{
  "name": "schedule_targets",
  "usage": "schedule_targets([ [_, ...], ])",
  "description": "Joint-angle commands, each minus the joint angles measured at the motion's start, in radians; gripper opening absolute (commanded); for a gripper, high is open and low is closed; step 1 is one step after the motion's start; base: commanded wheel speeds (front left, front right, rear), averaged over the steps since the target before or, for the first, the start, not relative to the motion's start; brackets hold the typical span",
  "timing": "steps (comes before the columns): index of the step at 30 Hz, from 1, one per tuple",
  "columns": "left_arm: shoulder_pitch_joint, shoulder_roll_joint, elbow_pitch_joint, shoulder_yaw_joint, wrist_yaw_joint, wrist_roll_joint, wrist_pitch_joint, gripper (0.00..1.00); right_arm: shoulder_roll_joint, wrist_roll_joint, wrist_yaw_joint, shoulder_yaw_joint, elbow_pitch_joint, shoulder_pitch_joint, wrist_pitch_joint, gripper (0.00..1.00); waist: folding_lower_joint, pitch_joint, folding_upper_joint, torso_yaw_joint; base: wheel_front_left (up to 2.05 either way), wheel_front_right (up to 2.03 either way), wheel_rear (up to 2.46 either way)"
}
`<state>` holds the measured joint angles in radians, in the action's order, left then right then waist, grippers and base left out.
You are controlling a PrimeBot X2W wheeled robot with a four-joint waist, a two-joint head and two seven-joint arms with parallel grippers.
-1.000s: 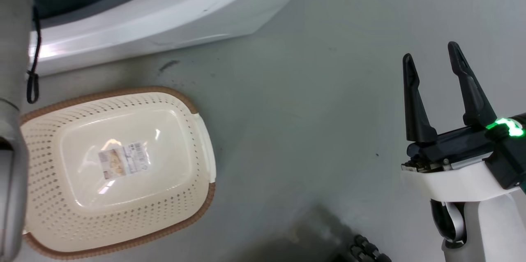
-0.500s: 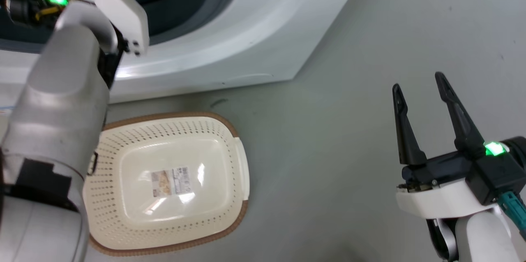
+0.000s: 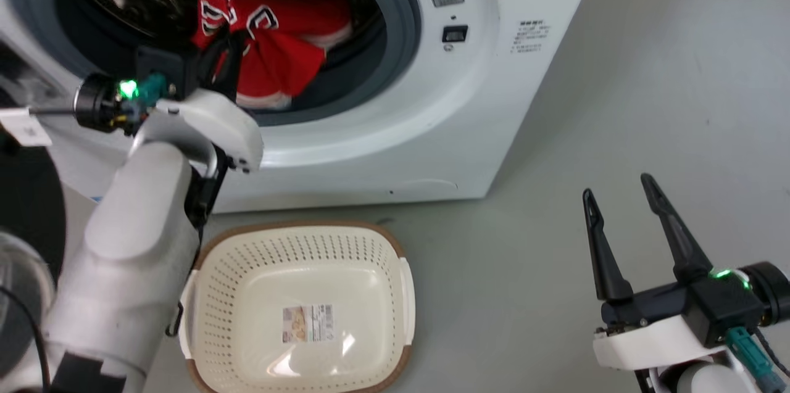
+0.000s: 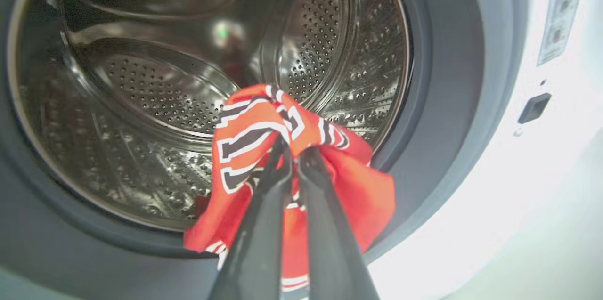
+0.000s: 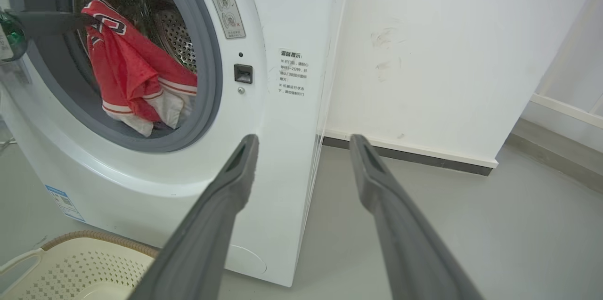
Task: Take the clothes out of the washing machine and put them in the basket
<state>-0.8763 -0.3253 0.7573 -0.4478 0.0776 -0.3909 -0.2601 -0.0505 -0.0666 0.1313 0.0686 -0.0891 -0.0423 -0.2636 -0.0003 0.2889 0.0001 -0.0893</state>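
Head camera has tipped up since 1 second ago, so the basket (image 3: 296, 227) sits lower in frame and the washing machine (image 3: 432, 134) now shows most of its porthole. That's the camera moving, not the things. Back then only the left forearm showed; now the left gripper (image 4: 292, 147) is at the porthole, pinched tight on the clothes (image 4: 264, 121). It's a bright red jersey with white-and-black striped trim and blocky black-white lettering, bunched at the pinch and draping down over the grey seal (image 3: 404, 23) at the mouth of the steel drum (image 4: 155, 83). The basket is on the floor (image 3: 617, 72) just in front of the machine, paper label (image 3: 307, 323) on its bare bottom. The right gripper (image 3: 616, 185) is still spread wide, well off to the side.
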Motion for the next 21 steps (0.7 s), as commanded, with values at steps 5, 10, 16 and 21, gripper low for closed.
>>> schedule_targets([
  [5,0.131,-0.009,-0.170,0.027,-0.037,0.015,-0.007,0.00,0.001,-0.002,-0.001,-0.001,0.011,0.043,-0.002,1.00,0.0003,-0.099,-0.0001,0.050,0.00,0.00,0.00],
  [10,0.237,-0.016,-0.328,0.047,-0.073,0.022,-0.007,0.00,0.001,0.003,-0.001,-0.005,0.018,0.076,-0.002,1.00,0.0003,-0.151,-0.0001,0.072,0.00,0.00,0.00],
  [16,0.327,-0.038,-0.499,0.050,-0.114,0.033,-0.001,0.00,0.001,0.007,-0.001,-0.004,0.028,0.107,-0.002,1.00,0.0003,-0.195,-0.0001,0.087,0.00,0.00,0.00],
  [21,0.388,-0.065,-0.647,0.049,-0.150,0.045,0.027,0.00,0.001,0.009,-0.001,-0.006,0.032,0.126,-0.002,1.00,0.0003,-0.219,-0.0001,0.094,0.00,0.00,0.00],
])
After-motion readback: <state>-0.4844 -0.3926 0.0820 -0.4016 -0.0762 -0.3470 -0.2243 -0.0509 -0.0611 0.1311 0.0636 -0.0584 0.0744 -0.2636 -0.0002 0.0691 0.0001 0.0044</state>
